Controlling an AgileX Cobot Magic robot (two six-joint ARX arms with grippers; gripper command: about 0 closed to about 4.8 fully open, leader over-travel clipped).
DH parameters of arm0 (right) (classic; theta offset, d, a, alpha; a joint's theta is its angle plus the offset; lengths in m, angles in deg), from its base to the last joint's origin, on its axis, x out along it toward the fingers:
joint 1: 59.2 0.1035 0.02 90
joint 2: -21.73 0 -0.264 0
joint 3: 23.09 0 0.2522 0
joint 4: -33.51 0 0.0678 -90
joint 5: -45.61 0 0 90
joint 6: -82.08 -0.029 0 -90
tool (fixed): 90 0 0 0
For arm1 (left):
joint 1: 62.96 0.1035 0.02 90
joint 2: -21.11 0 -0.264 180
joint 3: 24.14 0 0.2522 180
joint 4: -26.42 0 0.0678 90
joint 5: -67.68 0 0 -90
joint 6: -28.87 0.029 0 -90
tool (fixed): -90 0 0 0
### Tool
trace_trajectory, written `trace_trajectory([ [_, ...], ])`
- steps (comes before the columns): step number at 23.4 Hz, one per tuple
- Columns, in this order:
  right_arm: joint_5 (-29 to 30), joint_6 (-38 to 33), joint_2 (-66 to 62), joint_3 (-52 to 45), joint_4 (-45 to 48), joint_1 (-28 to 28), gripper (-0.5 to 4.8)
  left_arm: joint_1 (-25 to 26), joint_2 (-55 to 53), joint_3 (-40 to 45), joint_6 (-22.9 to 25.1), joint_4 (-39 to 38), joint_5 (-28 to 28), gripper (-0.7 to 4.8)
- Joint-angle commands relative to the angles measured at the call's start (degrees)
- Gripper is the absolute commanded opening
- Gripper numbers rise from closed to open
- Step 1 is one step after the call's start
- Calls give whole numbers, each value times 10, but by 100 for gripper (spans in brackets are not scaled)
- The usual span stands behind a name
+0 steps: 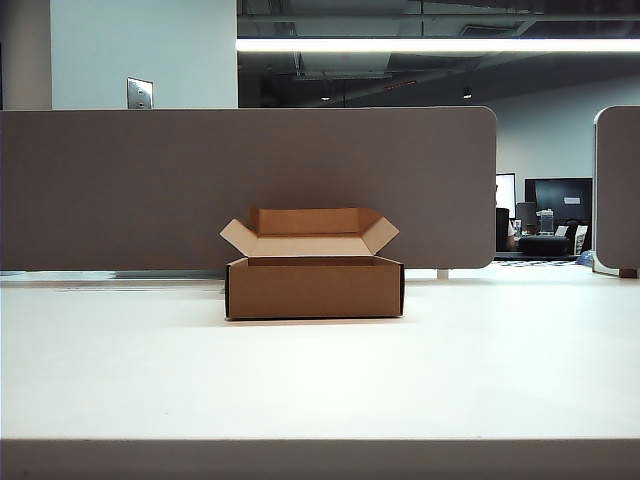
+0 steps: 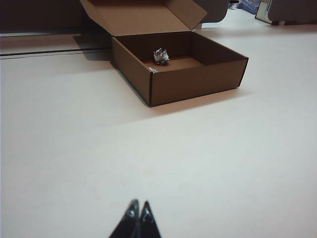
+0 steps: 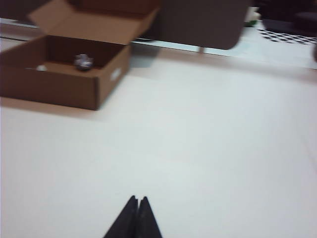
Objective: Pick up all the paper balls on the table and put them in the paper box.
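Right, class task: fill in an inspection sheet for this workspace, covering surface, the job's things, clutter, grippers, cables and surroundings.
Surface: the table is off-white; no loose paper is seen on it in any view.
Job's things: the paper box sits mid-table, flaps open; two paper balls lie inside, also seen in the right wrist view. Other balls: not seen.
Clutter: nothing seen.
Grippers: left gripper shut, empty, above bare table short of the box; right gripper shut, empty, likewise. Neither shows in the exterior view.
Cables: nothing seen.
Surroundings: grey-brown divider panel behind the box; dim office beyond.
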Motion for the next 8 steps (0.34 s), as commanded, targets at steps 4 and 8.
trace_trajectory([
  [4, -2, 1, 1, -3, 10, -113, 21, 1, 0, -2, 2, 1, 3, -5],
  [8, -3, 1, 1, -3, 10, -118, 21, 1, 0, -2, 2, 1, 3, -5],
])
